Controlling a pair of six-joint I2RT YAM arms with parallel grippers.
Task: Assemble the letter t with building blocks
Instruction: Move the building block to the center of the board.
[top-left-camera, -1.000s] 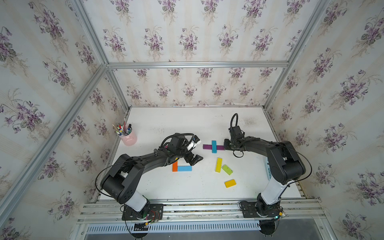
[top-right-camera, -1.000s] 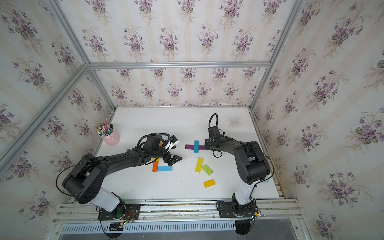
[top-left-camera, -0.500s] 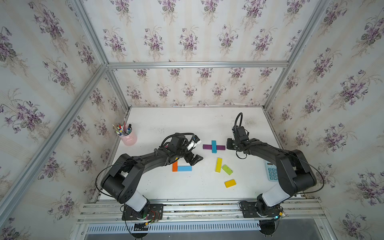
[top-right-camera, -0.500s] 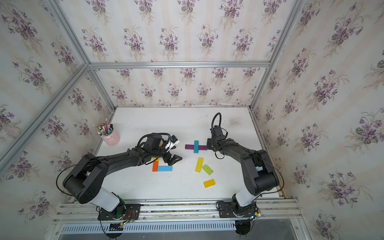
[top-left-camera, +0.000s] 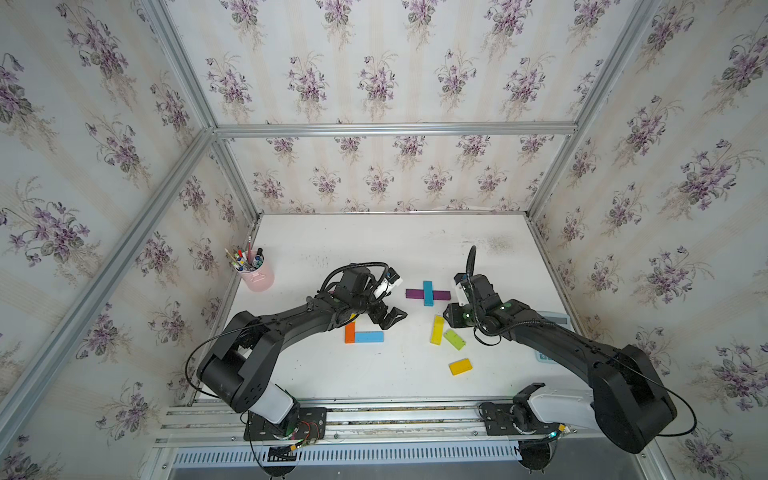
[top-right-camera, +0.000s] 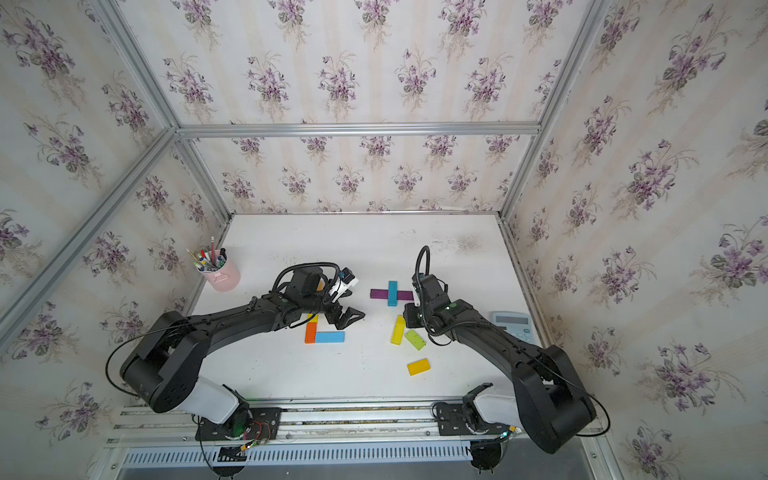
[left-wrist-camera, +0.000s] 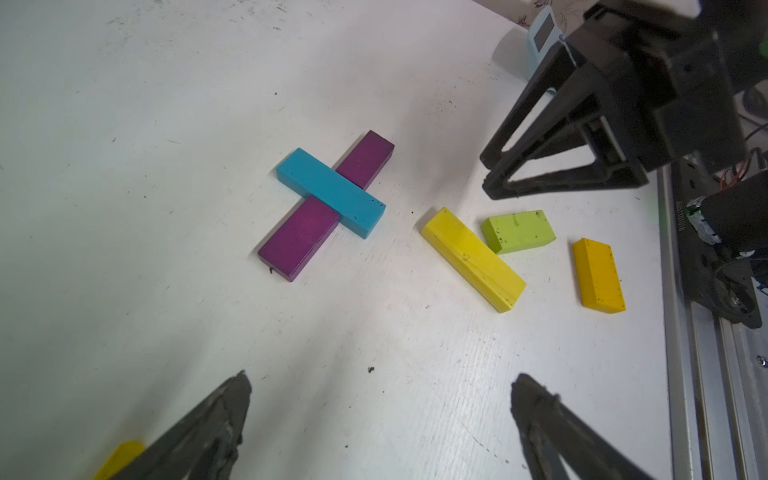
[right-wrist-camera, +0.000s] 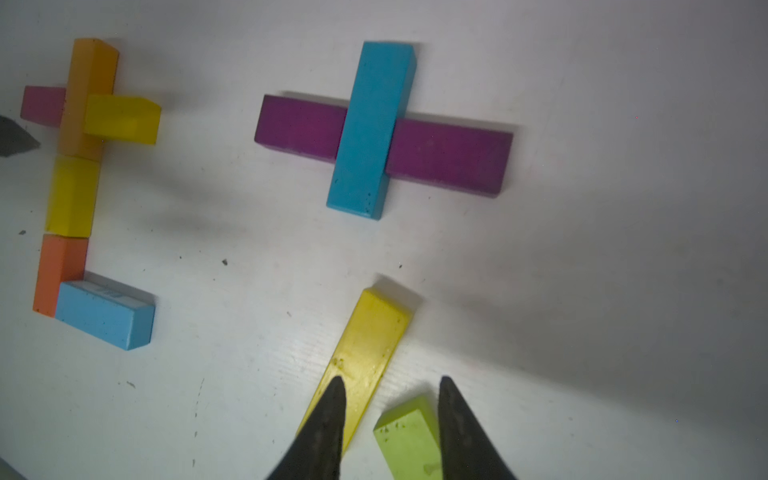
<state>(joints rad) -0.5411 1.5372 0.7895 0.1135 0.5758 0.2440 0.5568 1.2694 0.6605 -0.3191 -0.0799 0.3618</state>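
Building blocks (top-left-camera: 454, 338) beside the long yellow block (right-wrist-camera: 370, 332) could have scattered if your slightly parted, empty right end effector (right-wrist-camera: 391, 380) dipped; left end effector (left-wrist-camera: 381, 376) gaped.

Robot test cell, lab-like: an aluminium frame (top-left-camera: 395, 129) lined with floral wallpaper (top-left-camera: 374, 62) encloses a white table (top-left-camera: 353, 249); left arm (top-left-camera: 291, 324) and right arm (top-left-camera: 561, 340) bolt to the near rail (top-left-camera: 395, 415).

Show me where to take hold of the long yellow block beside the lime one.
Come straight down and pinch the long yellow block across its narrow width, on the half nearer the purple block. It lies flat, and the lime block crowds its other half.
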